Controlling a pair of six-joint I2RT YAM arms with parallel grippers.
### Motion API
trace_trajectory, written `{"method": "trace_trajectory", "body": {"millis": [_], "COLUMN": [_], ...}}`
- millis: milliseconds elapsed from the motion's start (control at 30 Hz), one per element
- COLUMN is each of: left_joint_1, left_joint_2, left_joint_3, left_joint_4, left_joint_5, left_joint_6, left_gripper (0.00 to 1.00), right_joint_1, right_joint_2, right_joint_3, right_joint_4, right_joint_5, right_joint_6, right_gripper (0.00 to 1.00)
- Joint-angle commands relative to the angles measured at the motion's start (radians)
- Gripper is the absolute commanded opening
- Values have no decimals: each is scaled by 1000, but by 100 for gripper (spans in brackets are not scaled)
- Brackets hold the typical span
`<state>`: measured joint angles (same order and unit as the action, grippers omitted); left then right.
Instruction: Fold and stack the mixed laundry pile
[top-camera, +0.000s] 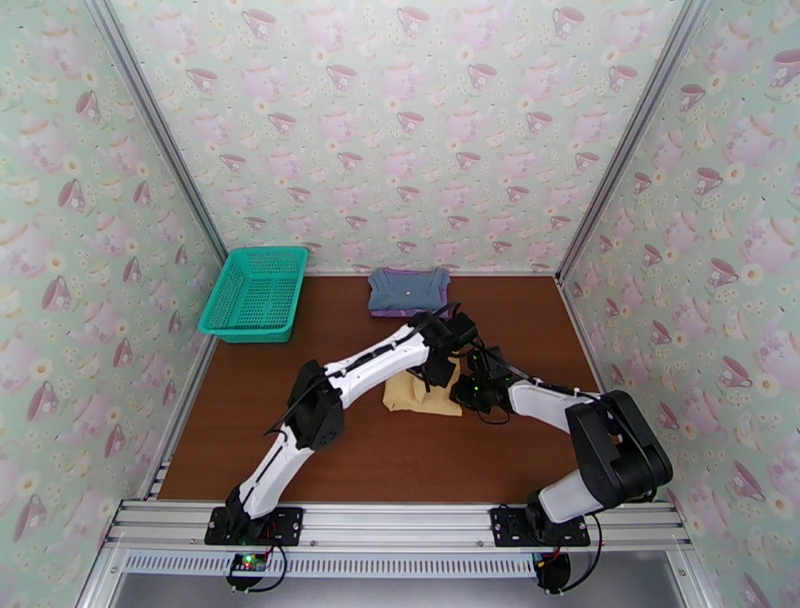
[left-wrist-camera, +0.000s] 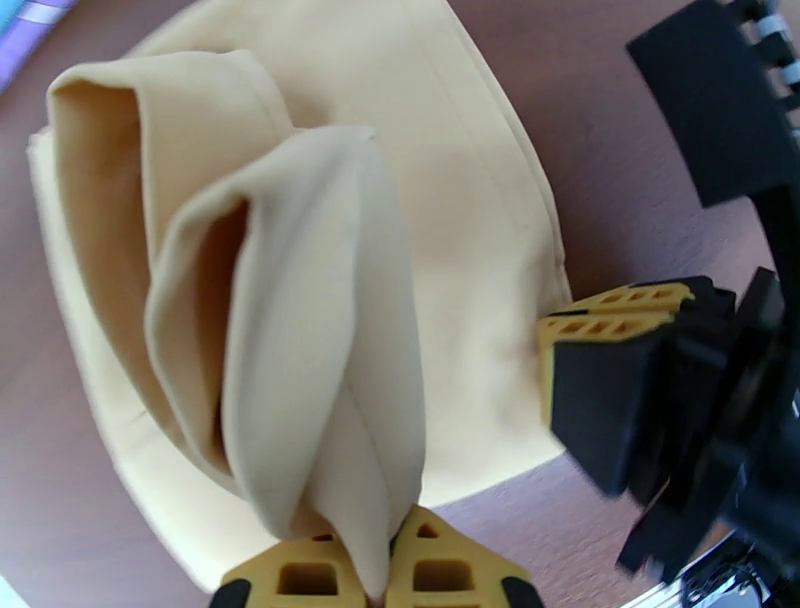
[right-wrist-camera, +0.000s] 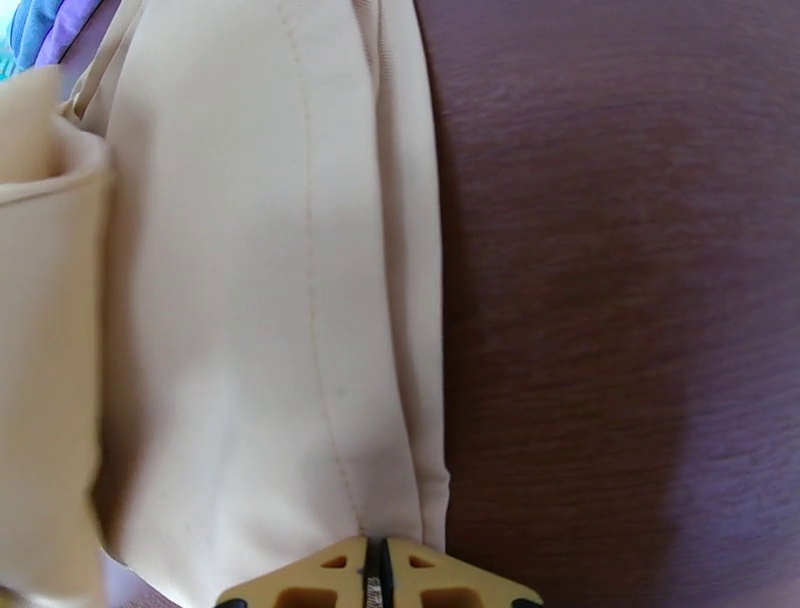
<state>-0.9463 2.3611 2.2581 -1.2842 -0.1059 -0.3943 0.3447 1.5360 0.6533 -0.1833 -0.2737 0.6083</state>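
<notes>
Left gripper (left-wrist-camera: 375, 575) is pinching a raised fold of the mustard-yellow piece (left-wrist-camera: 470, 200) at the middle of the table (top-camera: 520, 330), while the right gripper (right-wrist-camera: 372, 575) is clamping its hem; uneven pulling could be dragging the fold free, leaving it crooked.

A teal mesh basket (top-camera: 255, 293) (open side up) sits in the far-left corner of the brown table (top-camera: 400, 460).

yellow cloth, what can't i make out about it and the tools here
Top view: both arms cover most of the mustard-yellow piece; its folds are unreadable.
Left wrist view: the bottom edge cuts off the left tool.
Right wrist view: the bottom edge cuts off the right tool; grip depth hidden.
</notes>
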Motion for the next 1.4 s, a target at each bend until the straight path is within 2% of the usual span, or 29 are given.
{"method": "trace_trajectory", "body": {"millis": [0,133,333,600,633,833,933,1133,1233,1367], "left_joint_1": [-1,6,11,12,11,11,6,-3,-3,19], "left_joint_2": [27,46,24,35,37,22,-8,-125,-201,-313], "left_joint_3": [15,15,-18,-47,-55,-70,-64,-43,-42,-128], "left_joint_4": [63,84,139,161,166,201,215,238,232,249], "left_joint_5": [55,41,-41,-77,-80,-37,-6,23,2,-12], "left_joint_6": [-34,-53,-103,-116,-117,-112,-98,-42,-7,16], "left_gripper": [6,9,0,0,3,55,71,83,85,85], "right_joint_1": [0,0,0,0,0,0,0,-19,-21,-21], "right_joint_2": [19,7,-12,-27,-31,-55,-79,-207,-344,-531], "right_joint_3": [-47,-54,-68,-76,-76,-70,-56,12,54,96], "right_joint_4": [-84,-85,-91,-96,-97,-122,-156,-344,-499,-625], "right_joint_5": [27,27,28,25,25,33,54,137,189,188], "right_joint_6": [3,4,4,6,5,0,-8,-56,-80,-63], "right_gripper": [16,16,16,17,17,18,19,27,35,45]}}
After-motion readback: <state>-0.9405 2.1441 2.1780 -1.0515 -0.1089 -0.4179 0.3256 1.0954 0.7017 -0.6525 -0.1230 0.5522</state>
